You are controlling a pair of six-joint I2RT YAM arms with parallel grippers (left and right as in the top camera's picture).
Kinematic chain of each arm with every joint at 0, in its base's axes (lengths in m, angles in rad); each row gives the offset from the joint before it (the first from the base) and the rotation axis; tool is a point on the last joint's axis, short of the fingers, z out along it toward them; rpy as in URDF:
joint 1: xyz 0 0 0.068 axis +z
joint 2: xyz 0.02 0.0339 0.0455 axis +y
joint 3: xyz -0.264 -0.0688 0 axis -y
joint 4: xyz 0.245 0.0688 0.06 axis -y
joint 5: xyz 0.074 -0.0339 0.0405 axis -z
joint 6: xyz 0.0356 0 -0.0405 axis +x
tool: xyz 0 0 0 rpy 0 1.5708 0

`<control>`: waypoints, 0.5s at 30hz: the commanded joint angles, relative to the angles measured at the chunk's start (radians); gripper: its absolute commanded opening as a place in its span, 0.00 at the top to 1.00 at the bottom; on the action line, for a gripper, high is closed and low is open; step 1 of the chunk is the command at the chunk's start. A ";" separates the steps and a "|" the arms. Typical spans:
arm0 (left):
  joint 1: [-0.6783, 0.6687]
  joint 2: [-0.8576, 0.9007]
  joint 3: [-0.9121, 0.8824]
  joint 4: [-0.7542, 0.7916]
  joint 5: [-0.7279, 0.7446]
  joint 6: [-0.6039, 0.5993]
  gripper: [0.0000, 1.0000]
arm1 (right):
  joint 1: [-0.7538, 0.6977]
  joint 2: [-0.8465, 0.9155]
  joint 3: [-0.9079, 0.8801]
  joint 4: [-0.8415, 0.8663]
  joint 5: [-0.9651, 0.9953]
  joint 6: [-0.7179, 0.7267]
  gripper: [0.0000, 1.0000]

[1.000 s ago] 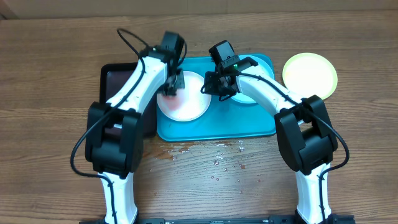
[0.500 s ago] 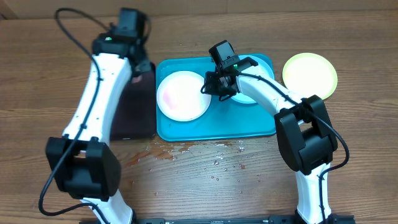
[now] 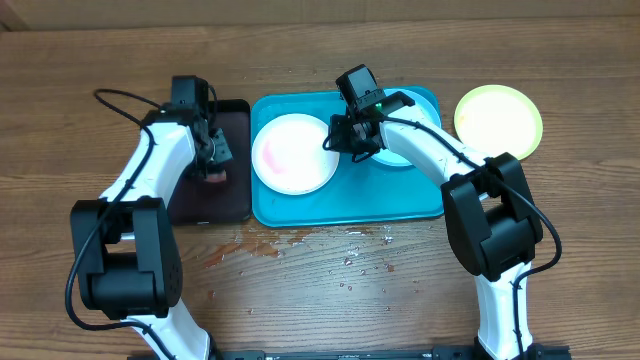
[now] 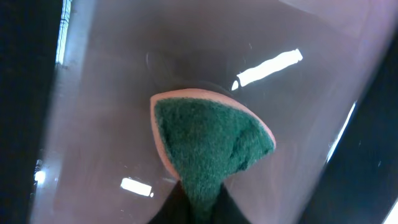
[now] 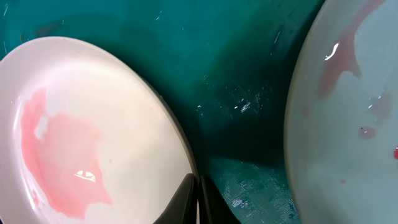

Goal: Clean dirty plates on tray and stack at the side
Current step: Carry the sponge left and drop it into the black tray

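Plainly the right gripper (image 5: 198, 202) is pinched together on the rim of the white plate (image 5: 93, 124). The plate looks light, stiff and wet-slick under its pink smear, so that thin rim is likely the best hold. The smeared mint plate (image 5: 348, 93) lies just beside it, both on the tray (image 5: 242, 81). Further left, the left gripper (image 4: 196, 208) is clamped on a soft sponge (image 4: 208, 146) over the black tray (image 4: 106, 93), and on the right 1 yellow-green plate (image 3: 498, 118) sits on the wood table (image 3: 350, 310), with room there to stack.
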 commanded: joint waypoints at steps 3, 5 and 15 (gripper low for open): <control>-0.003 -0.001 0.000 0.008 0.019 0.011 0.43 | 0.007 -0.003 0.009 0.003 -0.011 -0.003 0.96; -0.005 -0.002 0.014 -0.007 0.030 0.011 0.34 | 0.007 -0.003 0.009 0.003 -0.011 -0.003 0.96; -0.013 -0.121 0.145 -0.084 0.048 -0.003 0.25 | 0.007 -0.003 0.009 -0.004 -0.011 -0.029 0.96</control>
